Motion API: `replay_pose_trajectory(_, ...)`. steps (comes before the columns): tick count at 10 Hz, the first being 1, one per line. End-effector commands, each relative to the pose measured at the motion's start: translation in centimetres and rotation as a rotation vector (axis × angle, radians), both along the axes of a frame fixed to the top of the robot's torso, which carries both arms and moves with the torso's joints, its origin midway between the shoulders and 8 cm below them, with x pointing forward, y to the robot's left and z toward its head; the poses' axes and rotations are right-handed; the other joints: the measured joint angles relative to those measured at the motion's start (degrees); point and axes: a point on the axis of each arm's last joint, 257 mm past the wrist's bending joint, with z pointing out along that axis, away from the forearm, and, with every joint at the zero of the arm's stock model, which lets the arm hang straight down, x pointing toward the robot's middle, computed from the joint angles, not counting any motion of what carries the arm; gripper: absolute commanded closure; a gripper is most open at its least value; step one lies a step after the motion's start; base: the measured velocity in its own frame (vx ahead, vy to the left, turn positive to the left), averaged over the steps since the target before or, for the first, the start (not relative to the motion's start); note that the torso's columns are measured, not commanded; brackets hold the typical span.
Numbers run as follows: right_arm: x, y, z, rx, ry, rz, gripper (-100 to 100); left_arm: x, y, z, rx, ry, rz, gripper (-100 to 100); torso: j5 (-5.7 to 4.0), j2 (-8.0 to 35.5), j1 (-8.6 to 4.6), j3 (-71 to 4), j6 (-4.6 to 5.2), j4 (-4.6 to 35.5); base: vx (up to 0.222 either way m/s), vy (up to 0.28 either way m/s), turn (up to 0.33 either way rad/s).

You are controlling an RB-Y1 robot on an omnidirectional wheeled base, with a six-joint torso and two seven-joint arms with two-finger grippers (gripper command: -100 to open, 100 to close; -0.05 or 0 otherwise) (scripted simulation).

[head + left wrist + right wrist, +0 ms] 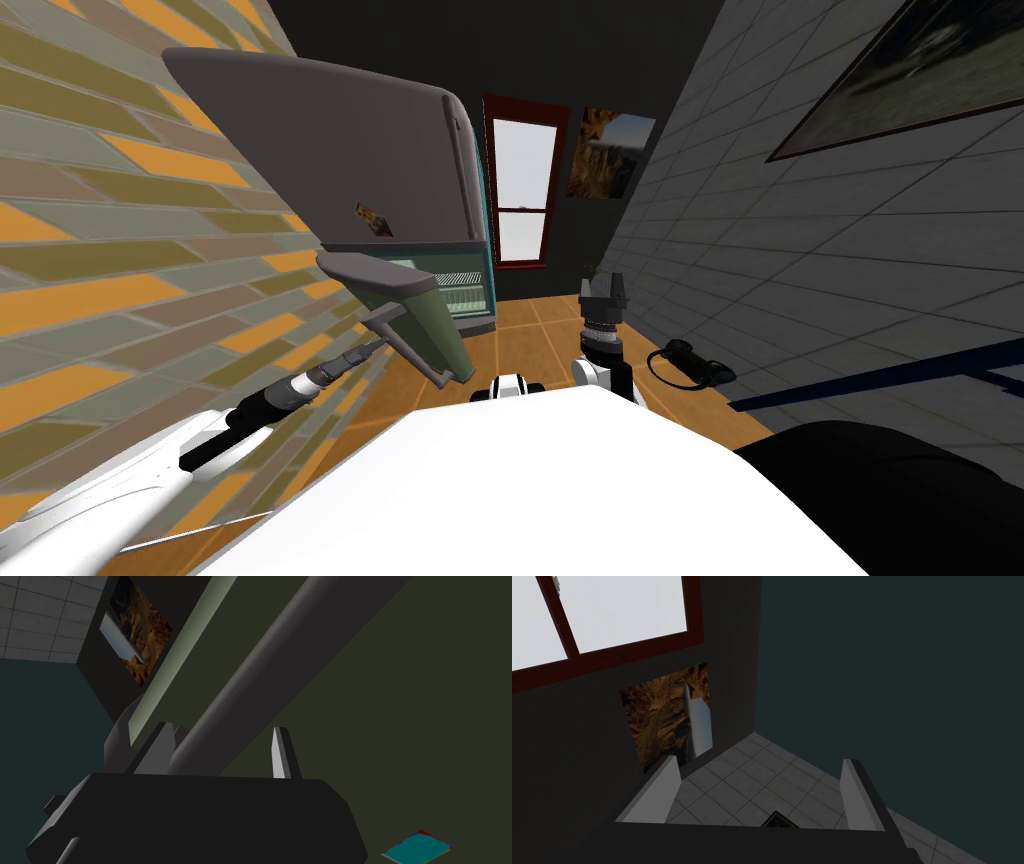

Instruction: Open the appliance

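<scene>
A tall grey fridge (pixel 350 150) stands against the brick wall on my left. Its lower door (pixel 425 320), olive green, has swung out, and shelves (pixel 465 292) show inside the teal body. A dark grey bar handle (pixel 405 348) runs across that door. My left gripper (pixel 372 345) is at the handle. In the left wrist view the handle (pixel 260 676) passes between the fingers (pixel 280 753) of the left gripper (pixel 220 756), close against one of them, with the olive door panel (pixel 400 701) behind. My right gripper (pixel 603 285) is raised at centre right, open and empty (pixel 759 796).
A brick wall (pixel 120 280) runs close on the left and a grey tiled wall (pixel 800 260) on the right. A dark looped object (pixel 690 362) lies on the orange floor by the right wall. A window (pixel 525 190) is at the far end.
</scene>
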Motion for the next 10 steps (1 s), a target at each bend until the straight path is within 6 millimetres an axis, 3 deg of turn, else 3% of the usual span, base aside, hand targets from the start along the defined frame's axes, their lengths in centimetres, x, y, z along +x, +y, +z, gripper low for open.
replay_pose_trajectory(1, 0.0, 0.0, 0.0, 0.000, 0.000, 0.000, 0, 2.3, 0.2, 1.0, 0.017, -0.014, 0.019, 100, 0.08, 0.6, 0.41, 0.3, 0.06, 0.1, -0.244, 0.215, -0.179)
replay_pose_trajectory(2, 0.0, 0.0, 0.0, 0.000, 0.000, 0.000, 0, 3.0, -0.1, 2.0, 0.002, -0.040, 0.014, 100, 0.28, 0.9, 0.71, 0.6, -0.18, 0.2, -0.143, 0.120, -0.028)
replay_pose_trajectory(5, 0.0, 0.0, 0.0, 0.000, 0.000, 0.000, 0, 3.0, -0.1, 2.0, 0.002, -0.040, 0.014, 100, -0.10, -0.1, -0.15, -0.1, 0.01, 0.1, -0.005, 0.001, 0.037)
replay_pose_trajectory(9, 0.0, 0.0, 0.0, 0.000, 0.000, 0.000, 0, 3.0, -0.1, 2.0, 0.002, -0.040, 0.014, 100, 0.12, 0.5, 0.41, 0.3, -0.13, 0.2, 0.011, -0.014, -0.011)
replay_pose_trajectory(10, 0.0, 0.0, 0.0, 0.000, 0.000, 0.000, 0, 1.0, -1.9, 0.0, 0.001, 0.003, -0.050, 100, 0.19, 0.5, 0.48, 0.3, -0.17, 0.1, -0.060, 0.106, 0.056)
